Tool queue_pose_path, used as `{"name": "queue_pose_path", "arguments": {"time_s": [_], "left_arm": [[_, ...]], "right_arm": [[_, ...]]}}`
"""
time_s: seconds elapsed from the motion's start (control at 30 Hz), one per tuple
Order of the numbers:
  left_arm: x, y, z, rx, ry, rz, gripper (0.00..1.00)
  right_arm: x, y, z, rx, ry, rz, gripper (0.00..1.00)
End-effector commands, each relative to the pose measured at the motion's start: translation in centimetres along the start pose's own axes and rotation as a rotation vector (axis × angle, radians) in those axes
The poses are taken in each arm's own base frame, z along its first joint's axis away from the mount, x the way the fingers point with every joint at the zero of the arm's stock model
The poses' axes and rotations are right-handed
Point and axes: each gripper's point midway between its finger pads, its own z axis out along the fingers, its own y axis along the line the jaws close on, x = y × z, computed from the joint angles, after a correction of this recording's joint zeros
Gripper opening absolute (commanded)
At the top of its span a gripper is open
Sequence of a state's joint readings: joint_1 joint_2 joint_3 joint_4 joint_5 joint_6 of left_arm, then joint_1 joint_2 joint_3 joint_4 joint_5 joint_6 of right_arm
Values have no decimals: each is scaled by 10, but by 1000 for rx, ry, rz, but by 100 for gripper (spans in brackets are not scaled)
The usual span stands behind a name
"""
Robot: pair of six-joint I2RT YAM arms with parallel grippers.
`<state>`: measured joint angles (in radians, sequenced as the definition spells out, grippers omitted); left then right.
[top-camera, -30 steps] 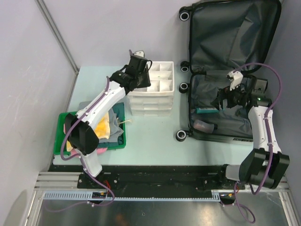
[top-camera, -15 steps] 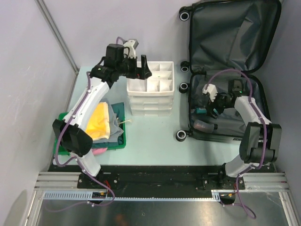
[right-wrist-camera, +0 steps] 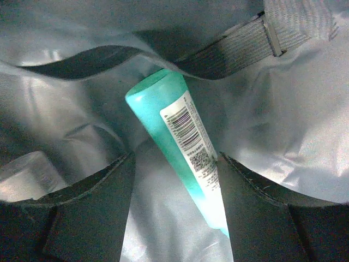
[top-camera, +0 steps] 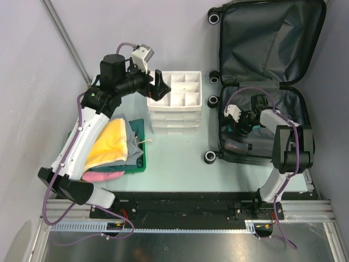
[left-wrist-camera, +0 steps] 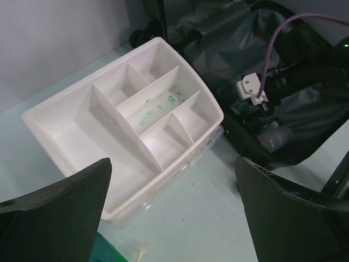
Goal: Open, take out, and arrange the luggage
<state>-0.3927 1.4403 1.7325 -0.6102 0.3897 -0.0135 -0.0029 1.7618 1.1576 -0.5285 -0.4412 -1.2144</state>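
Suitcase [top-camera: 267, 33]: lies open at the far right of the table [top-camera: 180, 150], lid swung to the far side, grey lining showing.
Right tool [right-wrist-camera: 175, 161]: down inside the near half of the suitcase, fingers apart on either side of a teal tube [right-wrist-camera: 182, 139] resting on the lining, not clamped on it.
Left tool [left-wrist-camera: 173, 164]: fingers spread wide, empty, over a white drawer box [left-wrist-camera: 76, 136] just left of the suitcase.

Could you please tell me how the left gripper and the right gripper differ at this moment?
The left gripper hangs wide open and empty near the white drawer box; the right gripper is down inside the luggage, narrower, fingers straddling a teal tube. Neither grips anything yet.
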Motion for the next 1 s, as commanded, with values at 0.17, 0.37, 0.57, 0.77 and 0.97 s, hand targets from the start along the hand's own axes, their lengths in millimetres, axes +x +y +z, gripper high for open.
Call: {"name": "queue_pose_path", "arguments": {"time_s": [0.17, 0.37, 0.57, 0.77, 0.97], "left_arm": [[-4, -2, 0, 38, -19, 85, 100], [-5, 2, 0, 20, -22, 105, 100], [-21, 10, -5, -37, -65, 142, 100], [-34, -8, -13, 69, -116, 347, 100], [-16, -68, -14, 325, -190, 801, 100]], "right_arm": [[8, -5, 31, -8, 34, -65, 59], [4, -6, 20, 12, 39, -52, 23], [-18, -38, -40, 164, -75, 69, 0], [-71, -82, -133, 374, -336, 316, 0], [-131, -82, -212, 304, -715, 696, 0]]}}
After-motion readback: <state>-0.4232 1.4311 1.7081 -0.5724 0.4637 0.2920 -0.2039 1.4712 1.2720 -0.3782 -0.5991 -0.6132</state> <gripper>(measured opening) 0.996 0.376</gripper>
